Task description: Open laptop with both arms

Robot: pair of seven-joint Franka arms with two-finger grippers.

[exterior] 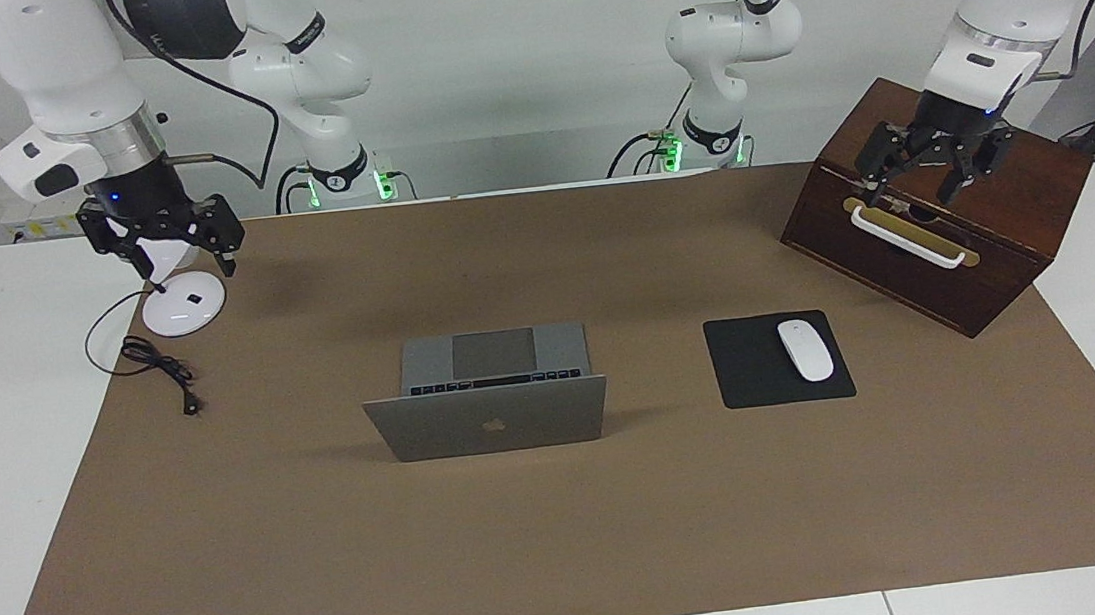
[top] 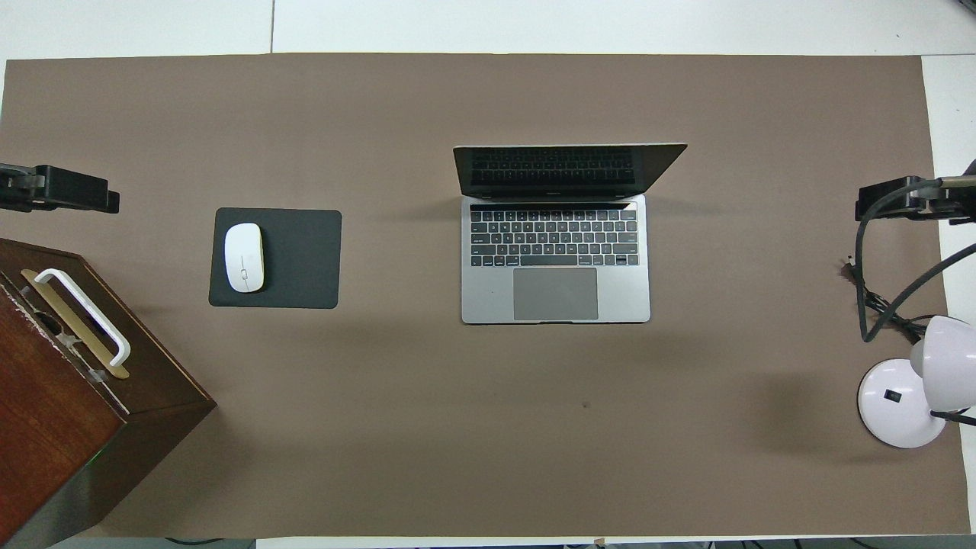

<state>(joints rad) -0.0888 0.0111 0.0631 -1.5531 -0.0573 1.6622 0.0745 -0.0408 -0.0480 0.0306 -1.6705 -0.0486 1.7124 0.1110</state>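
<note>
1. Overhead view: laptop (top: 555, 259) sits open at mid table (top: 457, 457) on the brown mat, lid upright, keyboard & trackpad facing the robots.
2. Black mouse pad (top: 297, 259) lies beside it toward the left arm's end, w/ white mouse (top: 244, 258) on it.
3. Wooden box (exterior: 939, 204) w/ white handle (exterior: 905, 235) stands near the table corner at the left arm's end, nearer the robots than the pad.
4. Left pincer (exterior: 916, 192) hangs high beyond the box, on the side away from the robots, fingers spread, holding nothing.
5. White lamp (exterior: 183, 304) & black cable (exterior: 156, 363) at the right arm's end.
6. Right pincer (exterior: 192, 271) hangs high beyond the lamp, on the side away from the robots, fingers spread, empty; well apart from laptop.
</note>
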